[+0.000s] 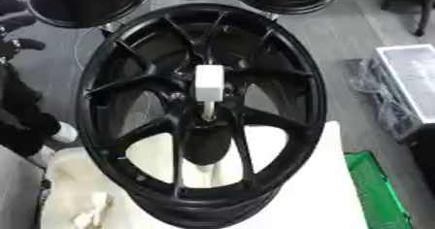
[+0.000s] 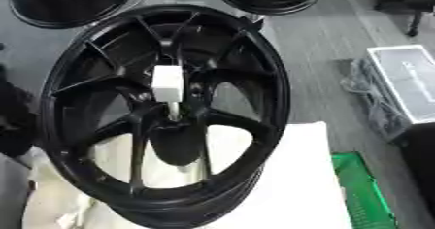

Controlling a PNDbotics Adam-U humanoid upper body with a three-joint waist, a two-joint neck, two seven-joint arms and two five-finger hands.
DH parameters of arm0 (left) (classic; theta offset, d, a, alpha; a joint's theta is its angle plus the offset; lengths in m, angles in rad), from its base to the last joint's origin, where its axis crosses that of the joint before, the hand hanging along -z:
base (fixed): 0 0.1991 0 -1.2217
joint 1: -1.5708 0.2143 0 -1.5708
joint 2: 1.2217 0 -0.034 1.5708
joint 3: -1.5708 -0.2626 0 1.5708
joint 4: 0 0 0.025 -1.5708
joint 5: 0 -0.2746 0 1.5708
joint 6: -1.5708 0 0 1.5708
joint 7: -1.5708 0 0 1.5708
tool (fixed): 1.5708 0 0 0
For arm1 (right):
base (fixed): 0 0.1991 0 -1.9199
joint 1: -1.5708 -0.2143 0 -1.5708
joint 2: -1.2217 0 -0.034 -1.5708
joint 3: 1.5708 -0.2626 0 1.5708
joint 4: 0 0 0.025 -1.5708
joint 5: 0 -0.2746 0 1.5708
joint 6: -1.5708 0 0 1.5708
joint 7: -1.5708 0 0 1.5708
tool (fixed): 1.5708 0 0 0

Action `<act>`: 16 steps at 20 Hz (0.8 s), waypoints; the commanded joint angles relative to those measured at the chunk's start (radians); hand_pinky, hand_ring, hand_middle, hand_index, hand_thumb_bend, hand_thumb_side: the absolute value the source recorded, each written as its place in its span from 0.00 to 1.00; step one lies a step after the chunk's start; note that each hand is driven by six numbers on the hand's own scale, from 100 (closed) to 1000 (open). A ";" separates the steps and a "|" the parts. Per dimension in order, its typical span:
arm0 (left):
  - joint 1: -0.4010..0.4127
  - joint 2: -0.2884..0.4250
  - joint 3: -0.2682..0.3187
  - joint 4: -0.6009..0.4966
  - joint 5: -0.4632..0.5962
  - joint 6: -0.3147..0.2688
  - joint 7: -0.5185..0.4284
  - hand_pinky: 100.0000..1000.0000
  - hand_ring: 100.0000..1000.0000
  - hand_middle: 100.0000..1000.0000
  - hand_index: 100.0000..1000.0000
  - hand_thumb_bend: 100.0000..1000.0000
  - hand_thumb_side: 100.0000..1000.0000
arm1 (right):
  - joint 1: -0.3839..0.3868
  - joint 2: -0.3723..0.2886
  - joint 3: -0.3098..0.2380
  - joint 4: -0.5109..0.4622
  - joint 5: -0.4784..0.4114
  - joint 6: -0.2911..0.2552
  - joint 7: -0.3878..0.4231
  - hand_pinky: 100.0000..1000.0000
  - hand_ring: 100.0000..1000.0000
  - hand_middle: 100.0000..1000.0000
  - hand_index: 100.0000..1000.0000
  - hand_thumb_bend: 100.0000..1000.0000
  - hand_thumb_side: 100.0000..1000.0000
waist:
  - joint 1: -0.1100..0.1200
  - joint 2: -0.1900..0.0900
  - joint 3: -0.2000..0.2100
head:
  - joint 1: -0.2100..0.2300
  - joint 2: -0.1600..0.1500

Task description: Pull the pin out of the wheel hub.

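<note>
wheel hub black, lying flat on white padding | pin white-headed, seated in hub centre | left robot hand at left edge, finger state unclear | right robot hand unseen

The pin's lower end is hidden in the wheel hub; two dark rims are cut off above.

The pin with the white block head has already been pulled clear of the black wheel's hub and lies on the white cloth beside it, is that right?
Not quite. The left eye view shows the pin seated in the hub of the black wheel, its white block head standing above the centre, not lying on the white cloth. No hand touches it.
</note>
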 commanded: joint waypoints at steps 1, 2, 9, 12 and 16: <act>0.001 0.026 0.012 -0.015 -0.003 0.002 0.005 0.56 0.76 0.71 0.74 0.00 0.77 | -0.056 -0.100 0.034 -0.023 0.003 0.039 0.042 0.80 0.93 0.86 0.88 0.00 0.50 | -0.005 -0.028 0.010 | 0.003 0.006; 0.003 0.026 0.013 -0.015 -0.002 0.002 0.005 0.56 0.76 0.71 0.74 0.00 0.77 | -0.078 -0.115 0.049 -0.023 0.004 0.056 0.057 0.80 0.93 0.86 0.88 0.00 0.49 | -0.008 -0.032 0.016 | 0.006 0.006; 0.045 0.044 0.040 -0.002 -0.011 0.001 0.026 0.56 0.76 0.71 0.74 0.00 0.77 | -0.259 -0.143 0.163 -0.023 0.074 0.185 0.173 0.83 0.93 0.86 0.88 0.00 0.44 | -0.039 -0.057 0.037 | -0.003 0.006; 0.058 0.058 0.052 0.003 -0.020 -0.003 0.043 0.56 0.76 0.71 0.74 0.00 0.76 | -0.329 -0.128 0.214 -0.023 0.166 0.249 0.245 0.84 0.93 0.86 0.89 0.00 0.42 | -0.050 -0.065 0.048 | -0.015 0.006; 0.057 0.066 0.051 0.015 -0.029 -0.003 0.043 0.56 0.76 0.71 0.74 0.00 0.77 | -0.384 -0.092 0.265 -0.023 0.296 0.306 0.342 0.86 0.93 0.86 0.90 0.00 0.35 | -0.065 -0.073 0.075 | -0.046 0.006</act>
